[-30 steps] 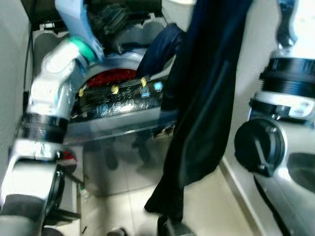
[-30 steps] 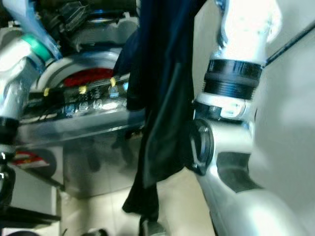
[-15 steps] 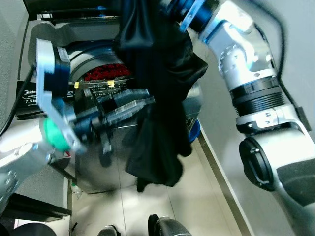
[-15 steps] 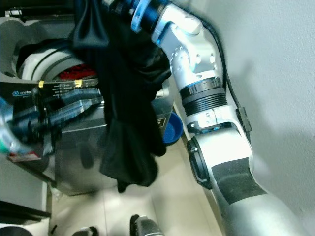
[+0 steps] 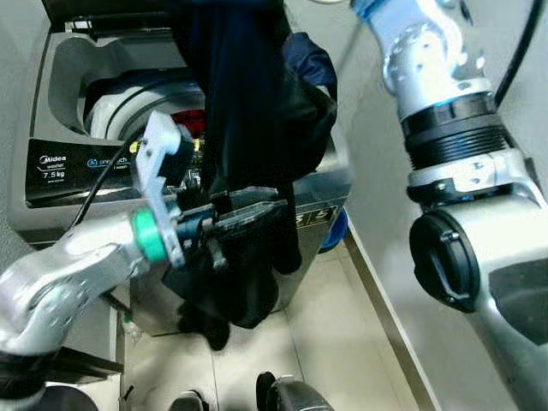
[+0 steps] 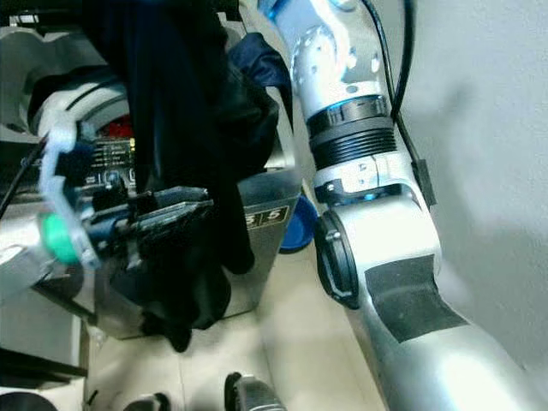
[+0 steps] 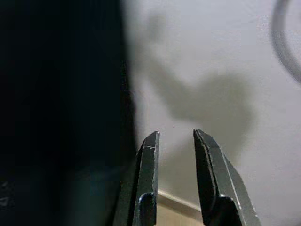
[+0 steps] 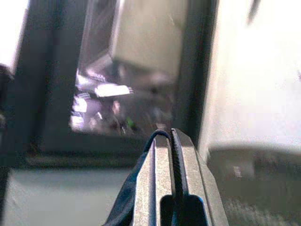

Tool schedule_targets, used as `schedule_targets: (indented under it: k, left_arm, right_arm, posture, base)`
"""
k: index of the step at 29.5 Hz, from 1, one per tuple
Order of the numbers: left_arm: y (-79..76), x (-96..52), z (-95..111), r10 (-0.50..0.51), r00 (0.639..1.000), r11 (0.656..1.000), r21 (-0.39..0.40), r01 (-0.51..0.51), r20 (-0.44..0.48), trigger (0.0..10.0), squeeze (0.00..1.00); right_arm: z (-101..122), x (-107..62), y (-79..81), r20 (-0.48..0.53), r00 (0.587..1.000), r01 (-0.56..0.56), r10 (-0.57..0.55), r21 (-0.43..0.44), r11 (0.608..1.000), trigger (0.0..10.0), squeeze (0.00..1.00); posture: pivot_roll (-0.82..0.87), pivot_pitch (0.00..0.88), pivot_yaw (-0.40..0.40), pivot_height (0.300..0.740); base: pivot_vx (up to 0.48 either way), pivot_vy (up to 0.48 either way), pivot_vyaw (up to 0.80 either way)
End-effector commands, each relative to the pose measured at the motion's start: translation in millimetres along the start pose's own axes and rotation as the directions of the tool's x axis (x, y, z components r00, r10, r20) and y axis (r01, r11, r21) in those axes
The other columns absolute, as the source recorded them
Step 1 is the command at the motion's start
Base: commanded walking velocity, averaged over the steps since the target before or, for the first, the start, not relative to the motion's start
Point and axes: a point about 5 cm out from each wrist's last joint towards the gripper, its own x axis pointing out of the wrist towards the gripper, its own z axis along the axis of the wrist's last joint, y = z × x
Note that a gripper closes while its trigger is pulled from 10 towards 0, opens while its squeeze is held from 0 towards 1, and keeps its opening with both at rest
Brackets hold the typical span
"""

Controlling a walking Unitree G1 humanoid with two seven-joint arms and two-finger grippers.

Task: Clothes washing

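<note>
A long dark navy garment hangs from above over the front of a grey top-loading washing machine whose lid is up. Its lower end bunches near the machine's base. Red laundry lies in the drum. My right arm reaches up past the picture's top edge; in the right wrist view the right gripper is shut on a fold of navy cloth. My left gripper is open, its fingers lying against the front of the hanging garment; the navy garment is beside the left gripper, with nothing between its fingers.
A pale wall stands close on the right of the machine, with a narrow strip of tiled floor between. A blue basin sits on the floor by the machine's corner. My feet are at the bottom edge.
My left gripper has swung right and down to the lower part of the hanging garment. The garment now hangs straighter and lower against the machine's front, and the right arm has moved lower.
</note>
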Motion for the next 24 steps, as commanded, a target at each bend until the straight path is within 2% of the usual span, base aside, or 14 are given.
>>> schedule_targets:
  k: [1, 5, 7, 10, 11, 12, 13, 14, 15, 17, 18, 21, 23, 24]
  left_arm:
    - [13.3, 0.9, -5.2, 0.068, 0.997, 0.997, 0.041, -0.066, -0.033, 10.0, 0.0]
    - [40.7, -4.1, 4.8, 0.191, 0.981, 0.974, 0.13, -0.186, -0.026, 10.0, 0.0]
    - [81.6, -16.4, 24.3, 0.406, 0.914, 0.884, 0.243, -0.399, 0.026, 10.0, 0.0]
    - [81.6, -16.4, 24.3, 0.406, 0.914, 0.884, 0.243, -0.399, 0.026, 10.0, 0.0]
    - [94.3, -21.0, 30.5, 0.481, 0.876, 0.836, 0.275, -0.474, 0.049, 10.0, 0.0]
    - [94.3, -21.0, 30.5, 0.481, 0.876, 0.836, 0.275, -0.474, 0.049, 10.0, 0.0]
    - [120.1, -35.4, 48.9, 0.648, 0.75, 0.688, 0.318, -0.652, 0.137, 10.0, 0.0]
    - [120.1, -35.4, 48.9, 0.648, 0.75, 0.688, 0.318, -0.652, 0.137, 10.0, 0.0]
    - [137.5, -50.7, 67.8, 0.752, 0.62, 0.532, 0.349, -0.771, 0.224, 10.0, 0.0]
    - [137.5, -50.7, 67.8, 0.752, 0.62, 0.532, 0.349, -0.771, 0.224, 10.0, 0.0]
    - [148.6, -65.4, 87.5, 0.795, 0.525, 0.406, 0.378, -0.832, 0.303, 10.0, 0.0]
    - [148.6, -65.4, 87.5, 0.795, 0.525, 0.406, 0.378, -0.832, 0.303, 10.0, 0.0]
    - [159.6, -98.9, 127.3, 0.829, 0.353, 0.123, 0.475, -0.872, 0.433, 10.0, 0.0]
    - [159.6, -98.9, 127.3, 0.829, 0.353, 0.123, 0.475, -0.872, 0.433, 10.0, 0.0]
  right_arm:
    - [29.9, 9.2, 5.0, 0.12, 0.991, -0.057, 0.057, -0.007, 0.998, 10.0, 0.0]
    - [49.2, 6.1, -6.1, 0.192, 0.981, -0.001, 0.002, -0.005, 1.0, 10.0, 0.0]
    - [74.5, -7.6, -24.4, 0.278, 0.958, 0.071, -0.074, 0.024, 0.997, 10.0, 0.0]
    - [74.5, -7.6, -24.4, 0.278, 0.958, 0.071, -0.074, 0.024, 0.997, 10.0, 0.0]
    - [80.9, -12.3, -28.7, 0.303, 0.949, 0.084, -0.091, 0.036, 0.996, 10.0, 0.0]
    - [80.9, -12.3, -28.7, 0.303, 0.949, 0.084, -0.091, 0.036, 0.996, 10.0, 0.0]
    - [84.5, -16.5, -28.8, 0.321, 0.943, 0.076, -0.086, 0.044, 0.996, 10.0, 0.0]
    - [84.5, -16.5, -28.8, 0.321, 0.943, 0.076, -0.086, 0.044, 0.996, 10.0, 0.0]
    - [82.3, -19.0, -26.9, 0.318, 0.945, 0.062, -0.074, 0.046, 0.997, 10.0, 0.0]
    - [82.3, -19.0, -26.9, 0.318, 0.945, 0.062, -0.074, 0.046, 0.997, 10.0, 0.0]
    - [71.6, -20.8, -23.1, 0.282, 0.958, 0.042, -0.051, 0.037, 0.998, 10.0, 0.0]
    - [71.6, -20.8, -23.1, 0.282, 0.958, 0.042, -0.051, 0.037, 0.998, 10.0, 0.0]
    - [12.0, -29.3, -7.9, 0.045, 0.999, -0.025, 0.025, -0.001, 1.0, 10.0, 0.0]
    - [12.0, -29.3, -7.9, 0.045, 0.999, -0.025, 0.025, -0.001, 1.0, 10.0, 0.0]
  posture:
    - [0.07, 0.117, -0.026, 0.74]
    - [0.07, 0.114, -0.022, 0.74]
    - [0.07, 0.113, -0.02, 0.74]
    - [0.07, 0.113, -0.02, 0.74]
    - [0.07, 0.113, -0.02, 0.74]
    - [0.07, 0.113, -0.02, 0.74]
    - [0.07, 0.111, -0.016, 0.74]
    - [0.07, 0.111, -0.016, 0.74]
    - [0.07, 0.112, -0.016, 0.74]
    - [0.07, 0.112, -0.016, 0.74]
    - [0.07, 0.115, -0.019, 0.74]
    - [0.07, 0.115, -0.019, 0.74]
    - [0.08, 0.124, -0.025, 0.74]
    - [0.08, 0.124, -0.025, 0.74]
  base:
    - [0.0, 0.0, 0.0]
    - [0.0, 0.0, 0.0]
    - [0.0, 0.0, 0.0]
    - [0.0, 0.0, 0.0]
    - [0.0, 0.0, 0.0]
    - [0.0, 0.0, 0.0]
    - [0.0, 0.0, 0.0]
    - [0.0, 0.0, 0.0]
    - [0.0, 0.0, 0.0]
    - [0.0, 0.0, 0.0]
    - [0.0, 0.0, 0.0]
    - [0.0, 0.0, 0.0]
    - [0.0, 0.0, 0.0]
    - [0.0, 0.0, 0.0]
